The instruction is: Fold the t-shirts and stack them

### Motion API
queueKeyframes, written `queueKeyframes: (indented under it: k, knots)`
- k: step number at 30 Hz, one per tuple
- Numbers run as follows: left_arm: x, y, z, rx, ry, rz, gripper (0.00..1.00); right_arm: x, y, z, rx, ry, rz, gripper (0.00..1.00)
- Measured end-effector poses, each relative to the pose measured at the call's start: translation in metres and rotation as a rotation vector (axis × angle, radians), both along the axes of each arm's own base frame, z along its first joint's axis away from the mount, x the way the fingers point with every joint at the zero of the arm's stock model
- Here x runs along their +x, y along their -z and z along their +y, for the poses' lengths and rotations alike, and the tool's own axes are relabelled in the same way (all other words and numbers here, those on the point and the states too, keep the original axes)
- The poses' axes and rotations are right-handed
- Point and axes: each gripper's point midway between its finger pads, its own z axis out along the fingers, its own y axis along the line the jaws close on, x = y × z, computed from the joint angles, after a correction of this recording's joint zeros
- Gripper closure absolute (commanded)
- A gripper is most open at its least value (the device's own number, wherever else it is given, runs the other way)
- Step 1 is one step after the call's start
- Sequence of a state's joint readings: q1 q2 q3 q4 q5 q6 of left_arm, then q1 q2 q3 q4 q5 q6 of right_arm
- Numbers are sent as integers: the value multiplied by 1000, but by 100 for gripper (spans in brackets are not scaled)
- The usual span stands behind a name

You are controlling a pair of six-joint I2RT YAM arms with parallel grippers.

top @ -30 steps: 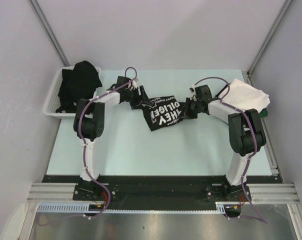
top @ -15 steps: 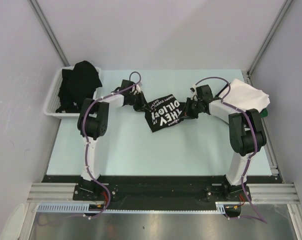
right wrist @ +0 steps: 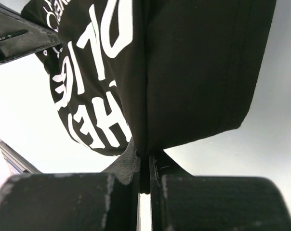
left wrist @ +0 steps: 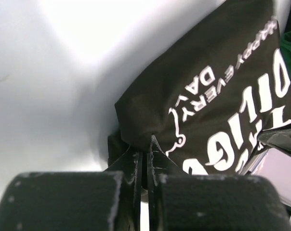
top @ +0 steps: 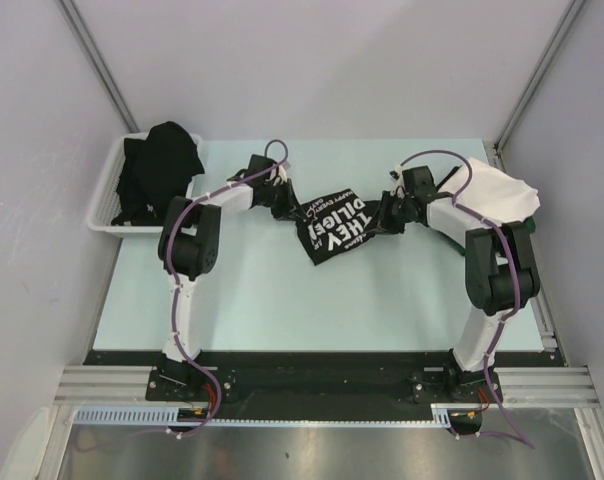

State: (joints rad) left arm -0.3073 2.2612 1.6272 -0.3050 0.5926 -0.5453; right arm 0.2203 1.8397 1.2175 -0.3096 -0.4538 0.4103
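My left jaws, open a second ago, have closed flat on the left edge of the black cotton t-shirt with white block lettering [top: 332, 228], while my right jaws pinch its opposite edge, holding it stretched over the far middle of the pale green worktop [top: 282, 300] (I judge carrying it to the stack at right can begin). Open room lies toward the near edge. The white slotted plastic basket [top: 104, 200] at far left and the plain white t-shirt [top: 497, 190] at far right bound sideways travel.
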Motion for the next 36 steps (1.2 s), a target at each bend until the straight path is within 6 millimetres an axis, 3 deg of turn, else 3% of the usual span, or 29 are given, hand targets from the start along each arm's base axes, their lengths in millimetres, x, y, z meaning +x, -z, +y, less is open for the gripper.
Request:
queueKeyframes:
  k: [3, 9, 13, 20, 25, 31, 36]
  knots:
    - [6, -14, -7, 7, 7, -24, 100, 2, -6, -9, -4, 15, -8, 100]
    - [30, -75, -30, -29, 32, -138, 100, 14, -26, -25, -26, 43, -51, 100]
    - [40, -116, -47, -61, 50, -217, 100, 26, -50, -39, -42, 62, -107, 100]
    - [41, -168, -79, -125, 81, -298, 100, 50, -94, -78, -105, 123, -204, 100]
    - [36, -188, -111, -190, 98, -320, 100, 61, -119, -108, -164, 172, -251, 100]
    - [30, -193, -147, -260, 103, -309, 100, 70, -147, -137, -222, 212, -300, 100]
    - [23, -201, -169, -306, 104, -319, 100, 75, -164, -173, -270, 278, -329, 100]
